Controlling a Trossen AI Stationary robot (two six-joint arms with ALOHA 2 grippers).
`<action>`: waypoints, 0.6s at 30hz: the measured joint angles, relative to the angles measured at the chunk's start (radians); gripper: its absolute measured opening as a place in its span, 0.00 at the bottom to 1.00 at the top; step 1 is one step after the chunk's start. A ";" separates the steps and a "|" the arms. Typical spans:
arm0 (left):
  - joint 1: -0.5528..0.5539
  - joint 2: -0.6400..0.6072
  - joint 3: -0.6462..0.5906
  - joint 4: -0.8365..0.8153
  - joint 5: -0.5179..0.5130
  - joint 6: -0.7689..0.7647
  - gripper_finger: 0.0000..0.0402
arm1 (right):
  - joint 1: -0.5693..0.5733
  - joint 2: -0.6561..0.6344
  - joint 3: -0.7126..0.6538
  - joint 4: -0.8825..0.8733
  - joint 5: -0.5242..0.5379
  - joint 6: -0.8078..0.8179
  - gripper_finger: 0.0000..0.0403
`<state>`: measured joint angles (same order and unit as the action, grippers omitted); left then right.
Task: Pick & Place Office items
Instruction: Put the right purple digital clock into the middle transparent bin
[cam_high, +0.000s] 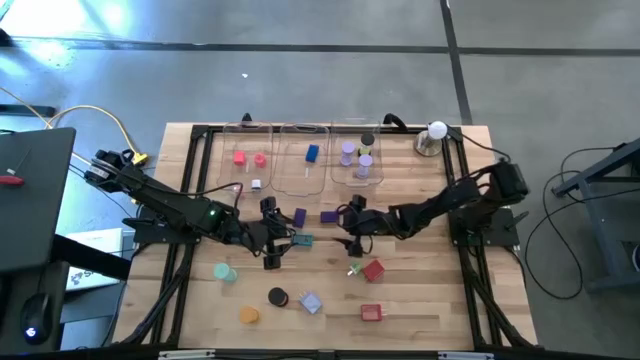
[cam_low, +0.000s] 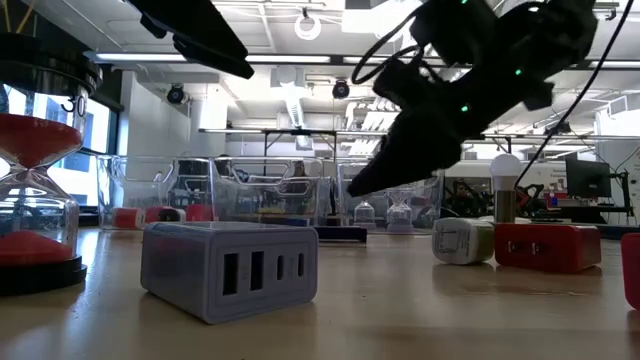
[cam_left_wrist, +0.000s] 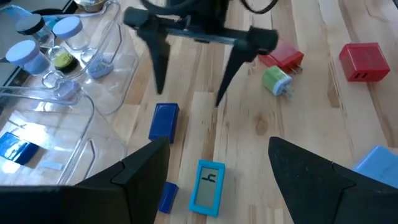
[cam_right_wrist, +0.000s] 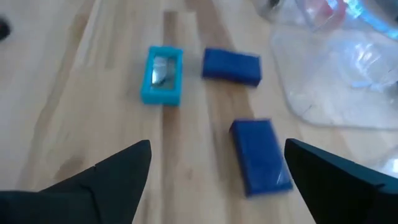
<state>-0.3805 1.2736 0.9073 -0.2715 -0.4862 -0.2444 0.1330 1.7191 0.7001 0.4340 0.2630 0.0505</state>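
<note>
- Trays first: three clear trays sit along the far edge of the table (cam_high: 190, 300), and each already holds something. The left tray (cam_high: 248, 150) has red and pink pieces (cam_high: 240, 157), the middle tray (cam_high: 306, 150) a blue block (cam_high: 312, 153), the right tray (cam_high: 358, 150) small lidded jars (cam_high: 364, 165).
- So I'd say sorting is under way, roughly a third done, with the larger share of items left out on the table.
- Out on the wood: a purple block (cam_high: 329, 216) and a second purple block (cam_high: 300, 216) near mid-table, a teal piece (cam_high: 303, 241), a red charger (cam_high: 374, 269) with a small green plug (cam_high: 354, 269) beside it, a red block (cam_high: 371, 312), a lilac block (cam_high: 310, 303), a black disc (cam_high: 278, 297), an orange piece (cam_high: 249, 315) and a teal disc (cam_high: 224, 272).
- The right gripper (cam_high: 352, 222) hovers mid-table with fingers spread and nothing between them; in its wrist view one purple block (cam_right_wrist: 260, 155) lies just ahead, between the fingers' line.
- The left gripper (cam_high: 272, 240) is also spread and empty, poised near the teal piece (cam_left_wrist: 208, 186).
- My guess is the purple block goes next, then the teal one.
- White ball on its metal base (cam_high: 436, 131) stands at the far right corner, untouched.
</note>
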 joint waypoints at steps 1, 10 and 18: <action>0.000 0.000 0.000 -0.001 0.000 -0.002 0.66 | -0.008 0.015 0.001 0.026 0.000 0.000 0.88; -0.002 0.000 0.000 0.001 0.009 -0.011 0.66 | -0.042 0.142 0.000 0.099 0.046 0.004 0.88; -0.002 0.000 0.000 0.003 0.010 -0.007 0.66 | -0.059 0.153 0.000 0.127 0.053 -0.036 0.88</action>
<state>-0.3824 1.2736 0.9073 -0.2688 -0.4767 -0.2517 0.0739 1.8721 0.7006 0.5614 0.3162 0.0142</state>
